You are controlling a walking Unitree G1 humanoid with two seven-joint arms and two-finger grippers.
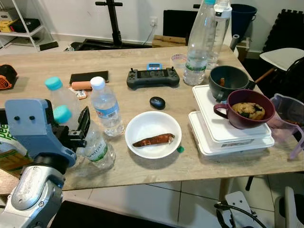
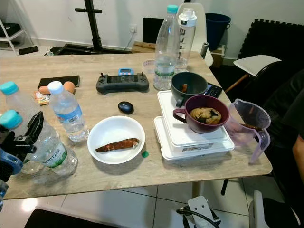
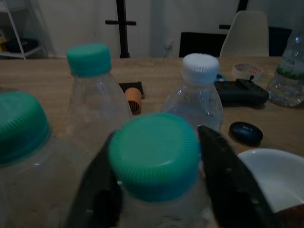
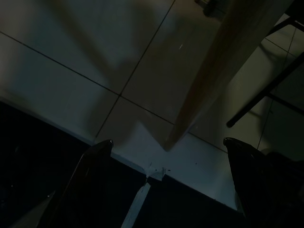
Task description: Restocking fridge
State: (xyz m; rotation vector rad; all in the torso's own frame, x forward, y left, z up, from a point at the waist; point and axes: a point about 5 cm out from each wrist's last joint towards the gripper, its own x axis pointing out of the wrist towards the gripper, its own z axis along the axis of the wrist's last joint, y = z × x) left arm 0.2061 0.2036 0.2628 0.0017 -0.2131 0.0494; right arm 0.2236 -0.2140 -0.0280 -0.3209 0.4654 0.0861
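Restocking looks barely begun: the table (image 1: 142, 166) is crowded with goods. The left gripper (image 3: 156, 190) straddles a teal-capped bottle (image 3: 154, 156) near the front edge, fingers flanking its neck; whether they pinch, I cannot tell. More bottles crowd beside it; upward is free. The right gripper (image 4: 166, 175) hangs spread open above the floor.

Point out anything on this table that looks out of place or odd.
A loose green cap lies on the table beside the white bowl, belonging to no bottle nearby. The maroon mug and dark mug sit stacked on white containers near the edge. The left claw flanks a teal-capped bottle.
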